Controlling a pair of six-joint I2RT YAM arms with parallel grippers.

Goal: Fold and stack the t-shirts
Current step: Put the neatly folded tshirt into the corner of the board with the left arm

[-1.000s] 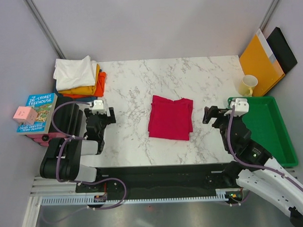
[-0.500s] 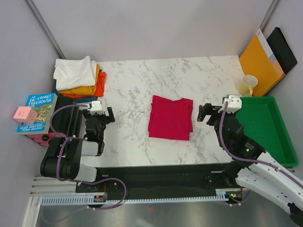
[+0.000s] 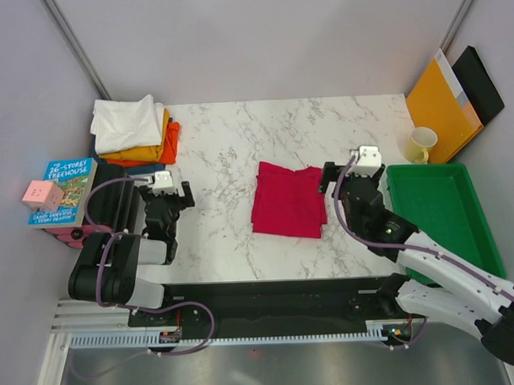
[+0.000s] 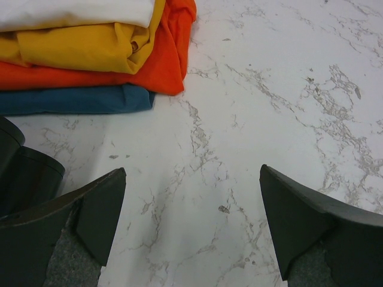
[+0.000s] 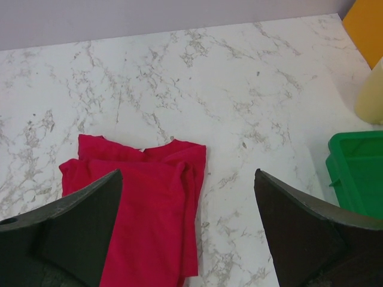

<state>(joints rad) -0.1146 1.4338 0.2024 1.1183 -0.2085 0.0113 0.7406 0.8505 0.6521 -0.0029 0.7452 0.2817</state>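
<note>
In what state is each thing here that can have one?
red t-shirt: folded, lying flat mid-table.
stack of t-shirts: folded, piled, white on top.
left gripper: open, empty.
right gripper: open, empty.
mug: upright.
book: closed, cover up.

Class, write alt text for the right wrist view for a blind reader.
A folded crimson t-shirt lies on a white marble table, in front of the open right gripper. The corner of a green tray shows at right.

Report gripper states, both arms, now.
Left gripper: open, holding nothing, near the folded stack.
Right gripper: open, holding nothing, near the red t-shirt.
</note>
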